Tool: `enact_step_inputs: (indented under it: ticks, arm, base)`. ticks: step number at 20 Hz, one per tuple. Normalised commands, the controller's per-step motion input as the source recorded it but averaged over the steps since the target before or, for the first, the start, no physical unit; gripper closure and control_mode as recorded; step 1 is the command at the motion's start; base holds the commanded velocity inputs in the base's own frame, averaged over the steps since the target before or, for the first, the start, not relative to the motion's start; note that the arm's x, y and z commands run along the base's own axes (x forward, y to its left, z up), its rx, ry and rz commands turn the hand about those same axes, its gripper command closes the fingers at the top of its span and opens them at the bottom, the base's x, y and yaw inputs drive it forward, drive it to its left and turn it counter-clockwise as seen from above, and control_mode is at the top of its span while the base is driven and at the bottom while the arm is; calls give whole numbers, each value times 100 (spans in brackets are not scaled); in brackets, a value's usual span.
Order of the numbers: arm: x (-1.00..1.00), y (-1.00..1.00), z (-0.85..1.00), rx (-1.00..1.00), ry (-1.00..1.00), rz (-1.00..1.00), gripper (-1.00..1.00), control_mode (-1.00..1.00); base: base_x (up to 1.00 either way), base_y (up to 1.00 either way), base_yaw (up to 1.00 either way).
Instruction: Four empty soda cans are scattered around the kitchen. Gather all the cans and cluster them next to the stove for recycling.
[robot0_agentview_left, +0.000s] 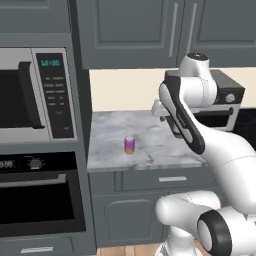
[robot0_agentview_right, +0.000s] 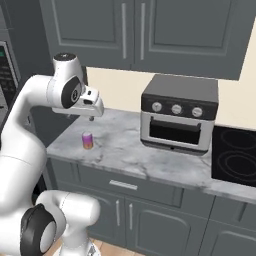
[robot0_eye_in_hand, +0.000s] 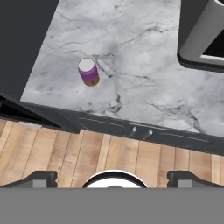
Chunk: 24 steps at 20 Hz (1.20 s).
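At the far left of the left base view a microwave (robot0_agentview_left: 35, 95) is sitting above a black wall oven (robot0_agentview_left: 40, 195), both built into a tall dark cabinet. To the right of them the marble worktop (robot0_agentview_left: 150, 135) is lying under grey wall cupboards (robot0_agentview_left: 135, 30). The purplish-pink soda can (robot0_agentview_left: 129, 145) is standing upright on the worktop, near its front edge and toward its left end, with nothing touching it. In the hand view this can (robot0_eye_in_hand: 89, 72) is showing at about 11 o'clock from the centre.

The end effector (robot0_agentview_right: 91, 118) is hanging in the air in front of the worktop, higher than the can and in front of it, well apart from it. Its fingers (robot0_eye_in_hand: 43, 178) are standing spread wide, and they are holding nothing.

Further right, the grey toaster oven (robot0_agentview_right: 180, 115) is standing on the worktop at about 3 o'clock from the can (robot0_agentview_right: 87, 140). Just beside it, at the right edge, the black stove (robot0_agentview_right: 234, 155) is lying flat in the worktop.
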Motion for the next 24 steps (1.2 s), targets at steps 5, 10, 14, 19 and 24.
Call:
enact_step_inputs:
  ticks: [5, 10, 14, 19, 24]
  arm:
    - [0, 0, 0, 0, 0, 0, -100, 100]
    - [0, 0, 0, 0, 0, 0, -100, 100]
    - [-3, 10, -20, 0, 1, 3, -100, -100]
    - [-6, 18, -29, 0, 3, 9, -100, -100]
    - [13, 40, -33, -2, 3, 11, -100, -100]
  base:
    - [33, 2, 1]
    - [3, 2, 2]
    - [0, 0, 0]
    - [0, 0, 0]
    - [0, 0, 0]
